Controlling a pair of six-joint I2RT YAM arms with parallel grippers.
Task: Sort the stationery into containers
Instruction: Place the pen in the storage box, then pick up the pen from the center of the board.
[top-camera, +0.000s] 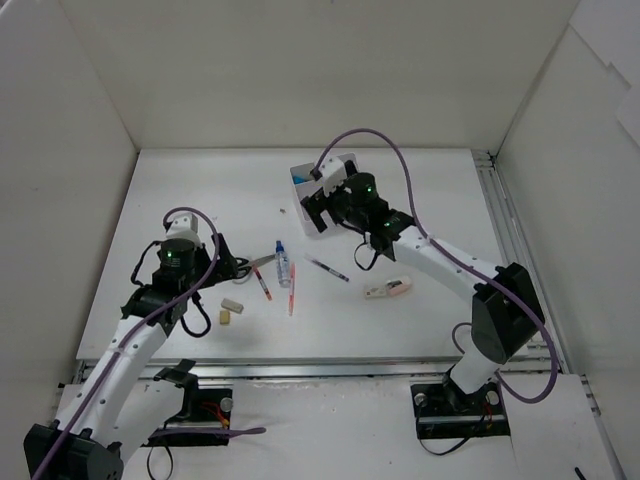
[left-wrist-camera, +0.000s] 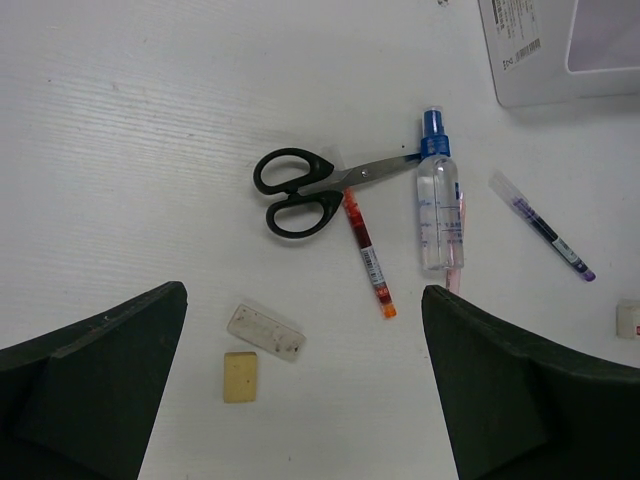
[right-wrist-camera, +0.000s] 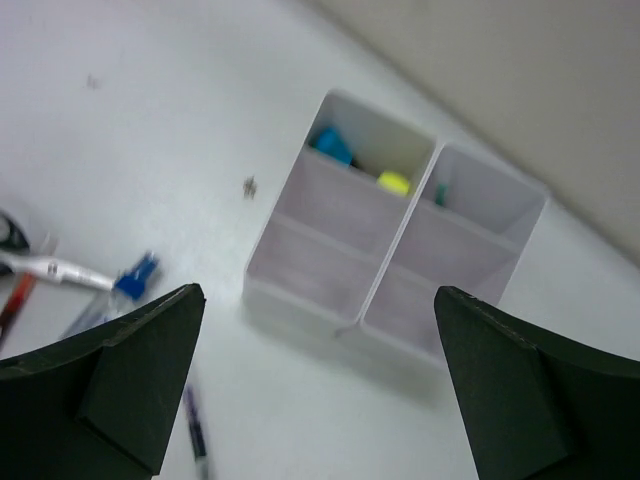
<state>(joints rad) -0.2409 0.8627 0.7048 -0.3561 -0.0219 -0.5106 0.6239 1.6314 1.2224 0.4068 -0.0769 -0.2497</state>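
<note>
Plainly, the white organiser (right-wrist-camera: 330, 250) stood toward the far side of the table (top-camera: 200, 190), the right gripper (right-wrist-camera: 318, 295) spread wide and empty above it. The left gripper (left-wrist-camera: 303, 290), also spread, hovered over the scissors (left-wrist-camera: 300, 190), bottle (left-wrist-camera: 438, 210), red pen (left-wrist-camera: 367, 255) and erasers (left-wrist-camera: 240, 377). These lay crowded. Closing on the scissors might have dragged the pen along, since the two appeared to touch.

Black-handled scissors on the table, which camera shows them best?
The left wrist view: the black-handled scissors lie whole, sharp and unobstructed, with the blades closed. The top external view shows them only small and faint, near the left arm. The right wrist view catches just a blurred part at its left edge.
</note>
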